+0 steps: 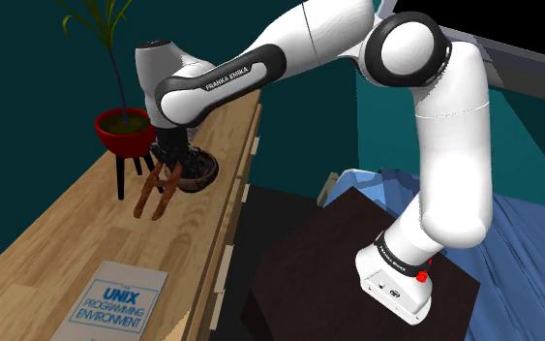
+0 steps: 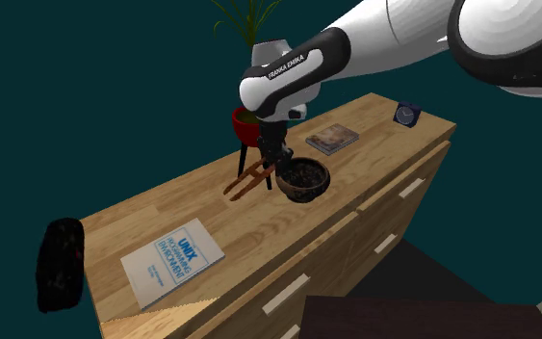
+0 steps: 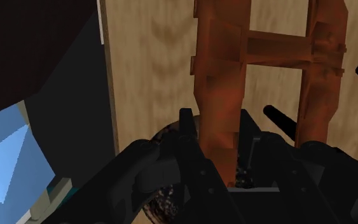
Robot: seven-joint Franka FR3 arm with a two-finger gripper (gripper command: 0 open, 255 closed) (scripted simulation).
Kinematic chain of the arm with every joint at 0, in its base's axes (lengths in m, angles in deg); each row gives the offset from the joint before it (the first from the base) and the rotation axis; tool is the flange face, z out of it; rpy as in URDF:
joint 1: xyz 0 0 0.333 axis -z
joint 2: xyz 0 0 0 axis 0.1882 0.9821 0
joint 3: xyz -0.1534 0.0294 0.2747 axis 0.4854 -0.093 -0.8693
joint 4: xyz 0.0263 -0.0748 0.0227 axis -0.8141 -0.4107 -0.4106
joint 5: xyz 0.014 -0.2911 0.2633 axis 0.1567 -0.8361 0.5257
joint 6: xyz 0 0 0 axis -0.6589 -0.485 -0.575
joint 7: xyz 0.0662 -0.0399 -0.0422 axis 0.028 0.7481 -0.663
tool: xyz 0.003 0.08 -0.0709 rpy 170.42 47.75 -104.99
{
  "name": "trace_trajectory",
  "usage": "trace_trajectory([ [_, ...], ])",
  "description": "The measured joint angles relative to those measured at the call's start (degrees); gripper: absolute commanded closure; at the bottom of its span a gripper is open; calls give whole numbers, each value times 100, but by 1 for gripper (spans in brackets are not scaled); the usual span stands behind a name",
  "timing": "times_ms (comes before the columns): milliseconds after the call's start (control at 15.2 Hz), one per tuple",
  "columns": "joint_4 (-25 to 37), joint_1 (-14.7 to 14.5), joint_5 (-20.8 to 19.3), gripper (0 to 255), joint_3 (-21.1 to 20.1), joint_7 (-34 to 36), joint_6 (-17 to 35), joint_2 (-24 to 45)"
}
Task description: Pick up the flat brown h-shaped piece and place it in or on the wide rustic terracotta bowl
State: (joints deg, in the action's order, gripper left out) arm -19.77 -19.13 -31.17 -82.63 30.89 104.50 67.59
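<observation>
The gripper point(image 1: 169, 158) is clenched on the brown H-shaped piece point(image 1: 157, 195). In the wrist view its black fingers point(image 3: 185, 130) clasp one leg of the piece point(image 3: 220, 76), and the crossbar and the other leg stand free beyond them. In the shoulder view the piece hangs tilted at 7 o'clock from the gripper, over the wooden dresser top point(image 1: 57, 242). I cannot tell whether its lower ends touch the wood. The dark, speckled bowl point(image 1: 199, 170) sits just beside the gripper at 4 o'clock. In the second exterior view the piece point(image 2: 248, 180) lies at 9 o'clock from the bowl point(image 2: 304, 181).
</observation>
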Motion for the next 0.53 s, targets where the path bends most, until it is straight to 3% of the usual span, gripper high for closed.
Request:
trace_trajectory([
  [528,454,599,-17,255,212,-880,-212,199],
])
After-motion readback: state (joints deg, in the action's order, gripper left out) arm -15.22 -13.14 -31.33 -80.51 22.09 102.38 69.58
